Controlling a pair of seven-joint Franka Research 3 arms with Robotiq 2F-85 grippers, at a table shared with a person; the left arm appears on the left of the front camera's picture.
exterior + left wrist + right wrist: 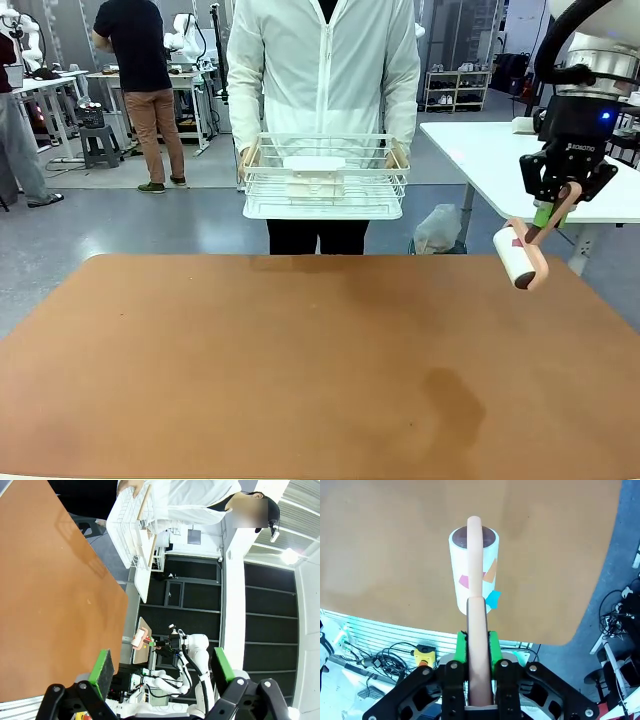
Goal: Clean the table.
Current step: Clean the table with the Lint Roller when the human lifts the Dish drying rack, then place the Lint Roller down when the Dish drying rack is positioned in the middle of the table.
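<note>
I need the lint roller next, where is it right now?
The lint roller hangs in the right hand, up at the front view's right, over the far right edge of the table, near the white-topped table.

A robotics lab: white workbenches (520, 160), more robot arms (185, 35) at far tables, cable tangles (375, 652) on a grey floor (130, 215)
</note>
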